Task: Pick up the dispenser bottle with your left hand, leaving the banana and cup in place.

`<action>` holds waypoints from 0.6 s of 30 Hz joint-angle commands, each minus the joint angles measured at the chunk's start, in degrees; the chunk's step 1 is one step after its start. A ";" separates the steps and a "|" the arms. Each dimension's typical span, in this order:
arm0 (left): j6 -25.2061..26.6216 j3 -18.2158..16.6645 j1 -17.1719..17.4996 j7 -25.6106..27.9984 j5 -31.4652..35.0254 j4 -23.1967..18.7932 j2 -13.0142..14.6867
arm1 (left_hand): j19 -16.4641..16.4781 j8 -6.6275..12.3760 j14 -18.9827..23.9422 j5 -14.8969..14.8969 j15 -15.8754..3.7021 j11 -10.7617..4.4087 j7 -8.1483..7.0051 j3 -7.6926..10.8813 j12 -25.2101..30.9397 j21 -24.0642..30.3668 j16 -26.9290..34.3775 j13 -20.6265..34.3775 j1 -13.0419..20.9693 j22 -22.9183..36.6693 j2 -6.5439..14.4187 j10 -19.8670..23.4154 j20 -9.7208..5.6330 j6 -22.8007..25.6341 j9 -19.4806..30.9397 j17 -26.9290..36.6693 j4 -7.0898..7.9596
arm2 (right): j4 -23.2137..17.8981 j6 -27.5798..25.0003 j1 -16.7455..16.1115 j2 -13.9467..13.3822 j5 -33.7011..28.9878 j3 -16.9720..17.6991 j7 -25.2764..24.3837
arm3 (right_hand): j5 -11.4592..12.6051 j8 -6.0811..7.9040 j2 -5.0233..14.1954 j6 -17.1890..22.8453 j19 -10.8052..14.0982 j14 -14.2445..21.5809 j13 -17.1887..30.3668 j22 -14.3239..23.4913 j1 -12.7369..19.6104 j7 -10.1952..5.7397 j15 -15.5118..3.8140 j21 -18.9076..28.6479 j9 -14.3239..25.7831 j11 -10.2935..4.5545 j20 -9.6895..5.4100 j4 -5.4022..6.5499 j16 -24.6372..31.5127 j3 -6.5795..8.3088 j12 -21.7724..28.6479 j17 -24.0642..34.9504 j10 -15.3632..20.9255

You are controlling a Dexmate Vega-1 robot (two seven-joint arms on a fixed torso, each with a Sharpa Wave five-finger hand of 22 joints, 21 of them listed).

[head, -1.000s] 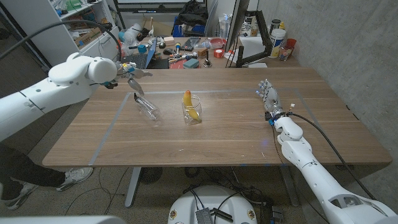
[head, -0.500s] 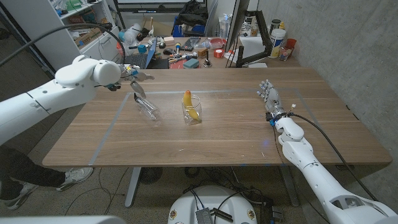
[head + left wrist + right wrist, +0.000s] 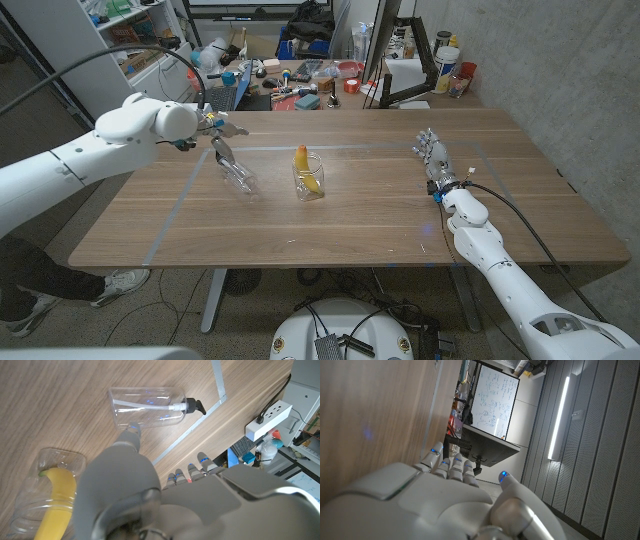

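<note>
On the wooden worktop (image 3: 330, 230), a clear dispenser bottle (image 3: 237, 177) is seen lying on its side, black pump head toward the far-left, just left of centre. Same bottle (image 3: 150, 406) is shown in left wrist view, flat on the wood beside a strip of grey tape (image 3: 218, 380). Left hand (image 3: 217, 131) is held above the bottle's pump end, thumb pointing down toward it & other fingers reaching out past it; nothing is held, and contact w/ the bottle cannot be told from head view. In left wrist view a thumb tip is seen close to the bottle's body, other fingertips (image 3: 189, 473) spread past it, off the bottle.

Just right of the bottle, apart from it, an upright clear cup (image 3: 309, 178) is placed at worktop centre, w/ a banana (image 3: 304, 168) standing inside, its top above the rim. Cup (image 3: 37, 485) and banana (image 3: 57, 495) are also seen in left wrist view.

Right hand (image 3: 434, 157) is seen at the worktop's right side, well apart from cup & bottle, fingers extended and loosely together, holding nothing. Right wrist view: fingers (image 3: 451, 467) straight alongside the wood.

Behind the worktop, a cluttered bench (image 3: 300, 80) is visible.
</note>
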 commanded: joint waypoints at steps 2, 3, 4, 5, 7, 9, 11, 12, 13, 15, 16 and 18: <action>-0.16 2.17 -0.94 -2.59 1.16 1.33 -0.27 | -9.05 0.31 -15.50 0.30 0.04 0.40 0.50 -0.45 0.53 -0.15 0.14 0.34 0.16 0.35 0.48 -17.39 -4.97 -29.03 0.22 0.17 -0.12 | 0.08 -0.36 0.24 0.07 -0.48 -0.39 -0.33 | 0.22 0.28 4.18 0.45 0.12 -0.08 0.10 0.31 -0.38 0.23 -0.80 -0.37 0.32 0.15 -6.04 0.05 0.14 -0.11 0.07 0.10 0.20; -0.13 2.24 -0.97 -2.65 1.21 1.39 -0.24 | -9.10 0.31 -15.54 0.31 0.12 0.47 0.58 -0.47 0.51 -0.19 0.13 0.34 0.19 0.35 0.50 -17.47 -4.88 -29.05 0.22 0.17 -0.13 | 0.06 -0.37 0.26 0.08 -0.55 -0.41 -0.42 | 0.22 0.28 4.18 0.44 0.12 -0.08 0.10 0.31 -0.39 0.23 -0.80 -0.38 0.32 0.14 -6.05 0.05 0.14 -0.12 0.07 0.11 0.19; -0.11 2.24 -1.02 -2.72 1.07 1.51 -0.23 | -9.12 0.31 -15.56 0.33 0.10 0.45 0.59 -0.49 0.53 -0.23 0.14 0.35 0.25 0.35 0.56 -17.51 -4.90 -29.07 0.23 0.17 -0.14 | 0.05 -0.41 0.29 0.07 -0.58 -0.43 -0.43 | 0.22 0.28 4.19 0.44 0.13 -0.06 0.10 0.31 -0.39 0.24 -0.79 -0.40 0.32 0.12 -6.05 0.06 0.14 -0.13 0.05 0.11 0.15; -0.11 2.20 -0.97 -2.59 0.97 1.52 -0.13 | -9.08 0.33 -15.58 0.35 0.06 0.45 0.60 -0.52 0.55 -0.25 0.15 0.35 0.29 0.36 0.59 -17.50 -4.95 -29.02 0.23 0.17 -0.14 | 0.04 -0.42 0.32 0.09 -0.65 -0.45 -0.53 | 0.22 0.27 4.19 0.42 0.14 -0.07 0.10 0.32 -0.40 0.24 -0.83 -0.42 0.32 0.11 -6.04 0.06 0.14 -0.14 0.04 0.11 0.14; -0.08 2.20 -0.99 -2.54 0.90 1.55 0.00 | -9.15 0.37 -15.62 0.39 0.08 0.47 0.48 -0.59 0.59 -0.36 0.16 0.36 0.40 0.37 0.68 -17.55 -4.93 -28.97 0.23 0.17 -0.16 | 0.15 -0.43 0.44 0.14 -0.68 -0.50 -0.53 | 0.22 0.27 4.20 0.42 0.15 -0.06 0.10 0.32 -0.41 0.23 -0.79 -0.46 0.32 0.00 -6.04 0.07 0.14 -0.15 0.04 0.11 0.12; -0.14 2.29 -1.08 -2.50 1.01 1.64 0.08 | -9.15 0.34 -15.63 0.40 0.02 0.40 0.45 -0.66 0.61 -0.40 0.17 0.36 0.43 0.37 0.69 -17.59 -4.99 -29.04 0.23 0.17 -0.17 | 0.31 -0.37 0.57 0.22 -0.69 -0.55 -0.49 | 0.23 0.26 4.21 0.42 0.16 -0.06 0.10 0.32 -0.41 0.21 -0.80 -0.48 0.32 0.02 -6.04 0.08 0.14 -0.16 0.04 0.12 0.13; -0.26 2.43 -1.21 -2.53 1.09 1.82 0.05 | -9.14 0.36 -15.64 0.41 0.03 0.42 0.46 -0.70 0.64 -0.45 0.18 0.36 0.48 0.37 0.73 -17.60 -4.95 -29.03 0.24 0.17 -0.18 | 0.42 -0.36 0.68 0.29 -0.75 -0.61 -0.52 | 0.23 0.26 4.21 0.41 0.17 -0.06 0.10 0.32 -0.42 0.20 -0.79 -0.52 0.32 0.04 -6.05 0.09 0.14 -0.18 0.05 0.12 0.16; -0.33 2.57 -1.29 -2.59 1.27 1.91 0.03 | -9.11 0.39 -15.64 0.42 0.03 0.41 0.41 -0.72 0.66 -0.46 0.19 0.37 0.50 0.37 0.75 -17.57 -4.98 -28.95 0.24 0.17 -0.18 | 0.46 -0.37 0.72 0.32 -0.77 -0.63 -0.53 | 0.23 0.26 4.22 0.41 0.19 -0.06 0.10 0.32 -0.42 0.23 -0.76 -0.53 0.32 0.08 -6.03 0.08 0.14 -0.18 0.05 0.12 0.17; -0.42 2.72 -1.36 -2.62 1.44 2.03 -0.03 | -9.12 0.41 -15.65 0.43 0.12 0.48 0.51 -0.74 0.68 -0.48 0.19 0.37 0.54 0.38 0.79 -17.58 -4.87 -28.92 0.24 0.17 -0.18 | 0.53 -0.36 0.77 0.35 -0.79 -0.68 -0.50 | 0.24 0.26 4.23 0.42 0.19 -0.06 0.10 0.32 -0.41 0.22 -0.77 -0.55 0.32 0.04 -6.03 0.08 0.14 -0.18 0.05 0.11 0.17; -0.64 3.02 -1.48 -2.58 1.72 2.37 -0.21 | -9.11 0.37 -15.66 0.45 0.06 0.43 0.45 -0.77 0.73 -0.53 0.20 0.37 0.61 0.38 0.88 -17.54 -4.90 -29.02 0.24 0.17 -0.19 | 0.65 -0.28 0.82 0.42 -0.84 -0.72 -0.54 | 0.24 0.26 4.23 0.42 0.20 -0.07 0.10 0.32 -0.41 0.19 -0.80 -0.58 0.32 0.00 -6.07 0.08 0.13 -0.19 0.04 0.11 0.16; -0.72 3.20 -1.57 -2.66 1.88 2.55 -0.32 | -9.10 0.39 -15.67 0.46 0.05 0.40 0.43 -0.78 0.73 -0.55 0.20 0.37 0.64 0.38 0.91 -17.56 -4.95 -28.99 0.24 0.17 -0.19 | 0.71 -0.26 0.84 0.45 -0.84 -0.73 -0.54 | 0.24 0.27 4.23 0.44 0.20 -0.07 0.10 0.32 -0.41 0.20 -0.80 -0.60 0.32 -0.04 -6.07 0.08 0.13 -0.20 0.04 0.11 0.15; -0.98 3.60 -1.71 -2.65 2.44 2.86 -0.50 | -9.11 0.39 -15.69 0.47 0.01 0.35 0.41 -0.84 0.75 -0.60 0.21 0.38 0.69 0.39 0.95 -17.59 -4.95 -29.00 0.25 0.17 -0.20 | 0.76 -0.29 0.85 0.47 -0.87 -0.75 -0.58 | 0.24 0.25 4.22 0.40 0.23 -0.07 0.10 0.32 -0.41 0.21 -0.80 -0.63 0.32 0.03 -6.04 0.07 0.13 -0.22 0.05 0.11 0.17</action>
